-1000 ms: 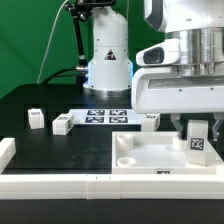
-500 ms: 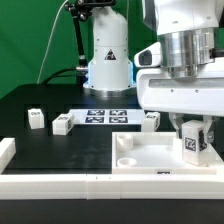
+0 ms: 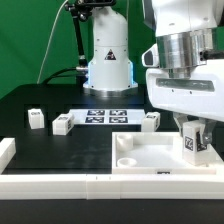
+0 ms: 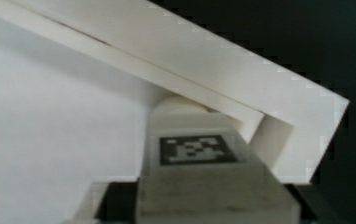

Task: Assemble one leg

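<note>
**Leg clamped upright over the tabletop's corner**

The gripper (image 3: pixel 194 140) is closed narrowly on the leg (image 3: pixel 192 148), with a finger pressed to each side. In the wrist view the dark fingers (image 4: pixel 118 203) flank the leg (image 4: pixel 196 152) in the same way.

Directly below the gripper lies the tabletop (image 3: pixel 150 152), a shallow white tray with raised rims. Two round sockets (image 3: pixel 127 160) stand up from it toward the exterior view's left of the gripper. Past the tabletop's front edge a low white rail (image 3: pixel 55 185) runs along the black table. In the wrist view a raised white rail (image 4: pixel 219 75) with a square end stands close beside the held leg, with matte black table (image 4: pixel 326 35) beyond it.

Farther from the gripper, toward the exterior view's left, are three more loose legs (image 3: pixel 62 124). The marker board (image 3: pixel 105 116) lies between them, and the arm's white base (image 3: pixel 108 60) rises behind.

The leg is a small white plastic block with squared edges. Its long axis is vertical, and its black-and-white tag faces the exterior camera. Its lower end hangs at the tabletop corner on the exterior view's right. Whether it touches the surface cannot be told.
</note>
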